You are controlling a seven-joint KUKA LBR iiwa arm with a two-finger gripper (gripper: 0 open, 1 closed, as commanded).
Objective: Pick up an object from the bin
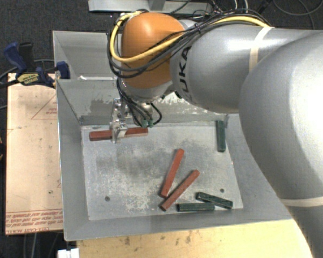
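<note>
A red-brown flat bar (101, 135) lies along the bin's back edge, at the upper left of the floor. My gripper (118, 129) reaches down from under the orange cover right onto the middle of this bar, its metal fingers at the bar's sides, so the bar shows to the left and right of them. Whether the fingers press on the bar cannot be made out.
Two more red-brown bars (173, 171) (180, 190) lie in a narrow V near the middle right of the floor. Two dark green bars (195, 207) (214, 199) rest at the front right, and a third (220, 136) leans by the right wall. The arm covers the right side.
</note>
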